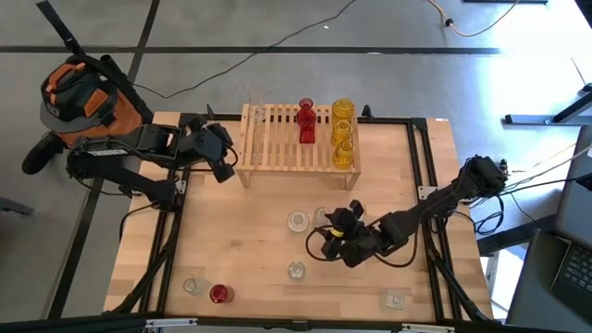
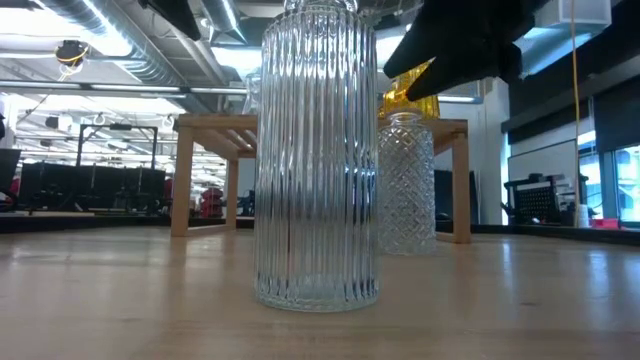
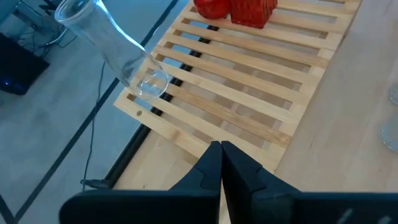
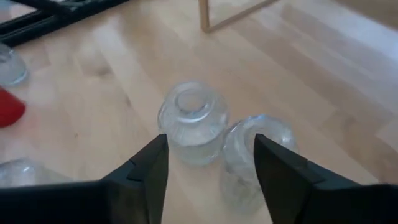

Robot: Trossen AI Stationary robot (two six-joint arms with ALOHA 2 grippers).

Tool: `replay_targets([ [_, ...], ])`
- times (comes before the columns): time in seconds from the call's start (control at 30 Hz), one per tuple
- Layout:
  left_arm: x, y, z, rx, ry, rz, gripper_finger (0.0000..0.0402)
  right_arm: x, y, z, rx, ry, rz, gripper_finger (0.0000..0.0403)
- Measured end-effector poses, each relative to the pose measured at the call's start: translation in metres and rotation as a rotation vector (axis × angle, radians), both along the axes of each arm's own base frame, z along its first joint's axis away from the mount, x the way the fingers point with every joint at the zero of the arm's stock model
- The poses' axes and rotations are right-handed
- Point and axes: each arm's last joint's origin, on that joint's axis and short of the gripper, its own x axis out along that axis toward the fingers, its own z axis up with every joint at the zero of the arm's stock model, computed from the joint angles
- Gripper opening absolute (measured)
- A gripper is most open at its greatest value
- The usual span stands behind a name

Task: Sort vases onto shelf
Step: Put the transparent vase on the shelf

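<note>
Light-wood slats form the shelf [image 1: 294,141], which carries a clear vase [image 3: 118,46] at one end, red vases [image 1: 305,121] mid-rack and yellow vases [image 1: 343,132] at the other end. Left gripper [image 3: 221,163]: fingers pressed together, holding nothing, poised just before the rack's near edge, the clear vase beyond it. Right gripper [image 4: 208,168]: fingers spread wide and empty, above the tabletop [image 1: 250,240]; two clear vases [image 4: 191,121] stand just ahead between the fingertips' lines. Further clear vases and one red vase [image 1: 218,293] stand on the table well apart from both grippers.
</note>
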Motion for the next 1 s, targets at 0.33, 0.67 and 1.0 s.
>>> replay_targets([
  [0.33,0.000,0.000,0.000,0.000,-0.001,0.001,0.0000,0.004,-0.017,-0.011,-0.052,0.075,-0.062,0.0302],
  [0.67,0.000,0.000,0.000,0.000,0.005,0.001,0.0000,0.025,-0.048,-0.058,0.094,0.196,-0.067,0.0267],
  [1.0,0.000,0.000,0.000,0.000,0.005,0.001,0.0000,0.032,-0.045,-0.050,0.098,0.129,-0.022,0.0194],
])
